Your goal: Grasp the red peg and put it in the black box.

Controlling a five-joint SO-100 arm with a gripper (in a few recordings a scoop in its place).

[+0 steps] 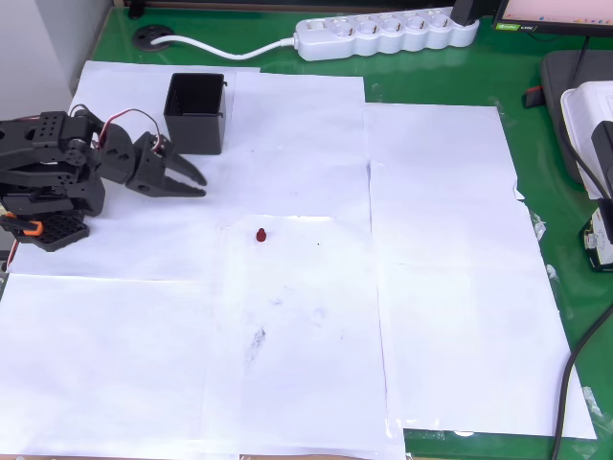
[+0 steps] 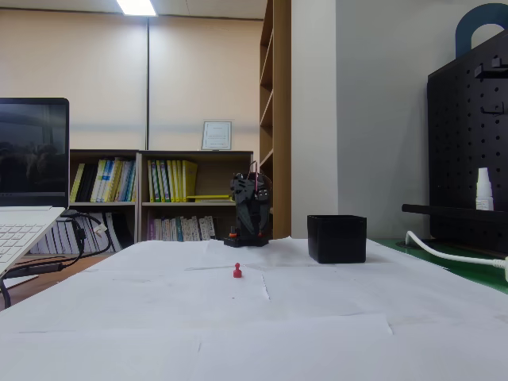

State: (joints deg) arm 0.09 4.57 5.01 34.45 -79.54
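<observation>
In the overhead view the black arm sits folded at the left edge of the frame, its gripper (image 1: pixel 192 183) pointing right with the jaws drawn close together, only a narrow gap showing at the tips, and nothing held between them. Just above and right of the gripper, in the upper left of the frame, stands the black box (image 1: pixel 196 112), open at the top and resting on the white paper sheets (image 1: pixel 441 287) that cover most of the green counter (image 1: pixel 560 259). The red peg (image 1: pixel 261 235) stands on the paper near the middle of the frame, below and right of the gripper and well apart from both it and the box. A white power strip (image 1: pixel 388 33) lies along the top edge. In the fixed view, taken low across the paper, the peg (image 2: pixel 236 271) stands upright in the centre foreground, the arm (image 2: pixel 249 210) is folded behind it, and the box (image 2: pixel 336 238) sits to the right of the arm.
</observation>
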